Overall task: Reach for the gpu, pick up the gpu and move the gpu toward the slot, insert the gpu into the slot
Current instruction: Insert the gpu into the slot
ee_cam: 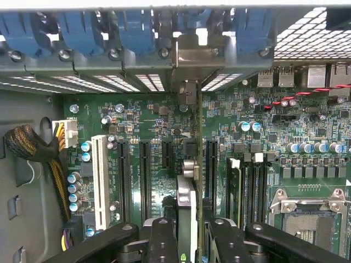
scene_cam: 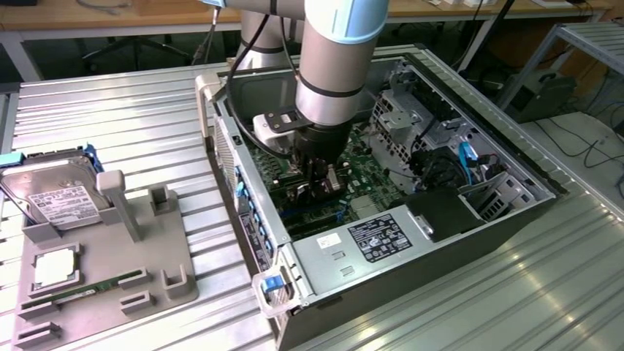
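My gripper [ee_cam: 194, 244] is shut on the gpu [ee_cam: 193, 164], a thin dark card seen edge-on between the two black fingers [ee_cam: 163, 241]. The card's silver bracket [ee_cam: 194, 60] sits against the rear wall of the case, between the blue latches. The card stands upright on the green motherboard [ee_cam: 153, 115], in line with the long connector strips; the slot beneath it is hidden by the card. In the exterior view the gripper [scene_cam: 324, 179] reaches down into the open computer case [scene_cam: 487, 212] with the gpu [scene_cam: 335, 181] low over the board.
Black connectors and a white one [ee_cam: 100, 181] lie beside the card; memory slots [ee_cam: 252, 181] and the processor socket [ee_cam: 307, 219] are on its other side. A cable bundle [ee_cam: 33, 148] runs along the case wall. Outside, a grey fixture [scene_cam: 107, 256] holds a hard drive [scene_cam: 58, 197] and a memory stick [scene_cam: 83, 290].
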{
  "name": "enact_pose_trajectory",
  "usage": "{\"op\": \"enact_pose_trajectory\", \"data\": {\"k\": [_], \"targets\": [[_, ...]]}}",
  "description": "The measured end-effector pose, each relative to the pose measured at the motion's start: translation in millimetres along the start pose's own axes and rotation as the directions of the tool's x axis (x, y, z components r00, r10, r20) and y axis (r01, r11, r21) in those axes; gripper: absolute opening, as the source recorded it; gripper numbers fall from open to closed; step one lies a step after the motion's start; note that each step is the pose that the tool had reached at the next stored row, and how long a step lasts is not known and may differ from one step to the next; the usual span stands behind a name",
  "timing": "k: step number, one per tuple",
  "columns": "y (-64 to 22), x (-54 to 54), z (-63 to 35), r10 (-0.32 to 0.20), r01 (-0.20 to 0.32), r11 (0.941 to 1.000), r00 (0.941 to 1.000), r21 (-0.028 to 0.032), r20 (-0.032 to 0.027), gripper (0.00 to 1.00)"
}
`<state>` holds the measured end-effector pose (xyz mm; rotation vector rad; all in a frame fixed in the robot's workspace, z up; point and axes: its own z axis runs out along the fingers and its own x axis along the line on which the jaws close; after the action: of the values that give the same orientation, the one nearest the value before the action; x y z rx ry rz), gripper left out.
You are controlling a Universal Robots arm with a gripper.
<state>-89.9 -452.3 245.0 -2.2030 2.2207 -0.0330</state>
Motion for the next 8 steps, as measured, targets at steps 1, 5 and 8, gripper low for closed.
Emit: {"op": "enact_pose_trajectory", "data": {"k": [1, 5, 8], "targets": [[0.0, 0.0, 0.9, 0.0, 0.0, 1.0, 1.0, 0.0, 0.0001, 0.27], [0.1, 0.0, 4.4, 0.0, 0.0, 1.0, 1.0, 0.0, 0.0002, 0.27], [0.1, 0.0, 4.4, 0.0, 0.0, 1.0, 1.0, 0.0, 0.0001, 0.27]]}}
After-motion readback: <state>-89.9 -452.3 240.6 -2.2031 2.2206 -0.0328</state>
